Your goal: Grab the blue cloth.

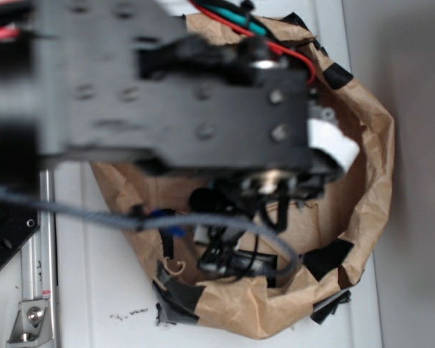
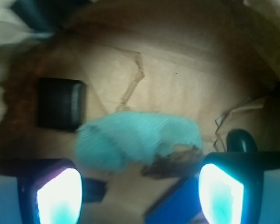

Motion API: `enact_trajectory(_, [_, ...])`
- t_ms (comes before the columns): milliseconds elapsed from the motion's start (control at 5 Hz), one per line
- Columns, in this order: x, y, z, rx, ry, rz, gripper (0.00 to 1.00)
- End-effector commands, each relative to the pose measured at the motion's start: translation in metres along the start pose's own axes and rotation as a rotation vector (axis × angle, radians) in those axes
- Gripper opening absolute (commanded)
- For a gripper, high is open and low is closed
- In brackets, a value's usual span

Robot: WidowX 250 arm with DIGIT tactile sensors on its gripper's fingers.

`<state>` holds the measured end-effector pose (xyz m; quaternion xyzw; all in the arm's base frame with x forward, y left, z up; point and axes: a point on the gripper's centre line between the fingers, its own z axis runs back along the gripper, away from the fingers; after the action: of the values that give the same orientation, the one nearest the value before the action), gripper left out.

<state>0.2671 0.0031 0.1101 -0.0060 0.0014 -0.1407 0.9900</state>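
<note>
Brown paper bag (image 1: 362,188), rim rolled down and patched with black tape (image 1: 326,257), standing on the white surface (image 1: 101,290). The blue cloth (image 2: 135,140) lies crumpled on the bag's floor, with a black square patch (image 2: 60,105) to its left and a bright blue block (image 2: 175,207) just below it. The pincer (image 2: 140,196) is spread wide, gripping nothing, its glowing fingertips (image 2: 60,196) flanking the cloth's lower edge.
</note>
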Motion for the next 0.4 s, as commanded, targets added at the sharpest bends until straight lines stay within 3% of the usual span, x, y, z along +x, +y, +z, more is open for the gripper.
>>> enact_trajectory(0, [-0.003, -0.037, -0.047, -0.05, -0.027, -0.252, 1.0])
enact_trajectory(200, [-0.007, -0.047, -0.071, -0.098, -0.015, -0.303, 1.0])
